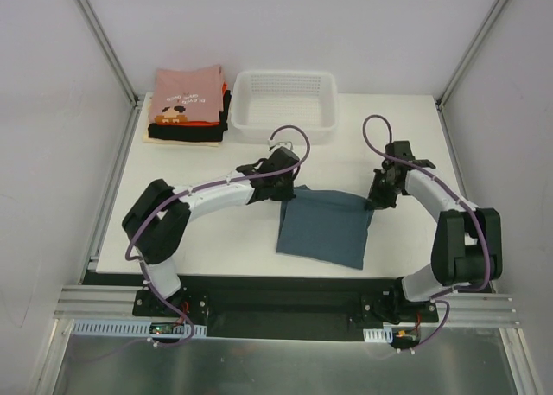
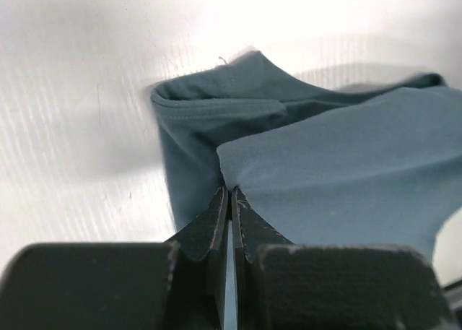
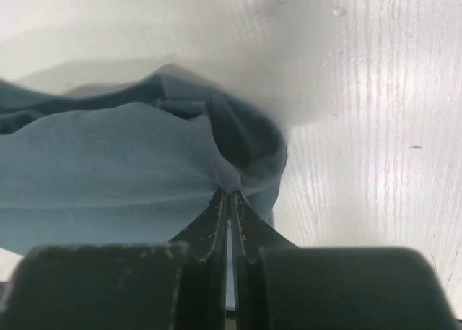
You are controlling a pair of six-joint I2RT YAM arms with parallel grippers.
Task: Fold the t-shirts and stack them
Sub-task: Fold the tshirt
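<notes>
White and smooth-topped, the table (image 1: 207,239) sits in a booth of pale walls with metal posts at the far corners.

The slate blue-grey t-shirt (image 1: 324,226) lies near the middle of the table, between the two arms. It is folded into a rough four-sided shape, and its near edge runs slightly askew. The cloth is a soft, matte knit. The left wrist view shows layered folds and a stitched hem along one edge, with a stray thread at the top.

The left hand (image 1: 288,187) is clenched on the shirt's far left corner; its dark, tapering fingers (image 2: 216,218) meet with a pinch of cloth between them. The right hand (image 1: 374,202) is clamped in the same way on the far right corner, where the fabric bunches into a small curl at its fingertips (image 3: 245,218).

At the far left corner of the table is the stack of folded t-shirts (image 1: 186,105). It has pink on top, with orange-red, black and cream layers showing at the edges below. The pink one carries a dark print and a line of lettering too small to read.

Just beside the stack, along the far edge, stands a white mesh basket (image 1: 285,129). It is rectangular plastic with rounded corners and perforated walls.
</notes>
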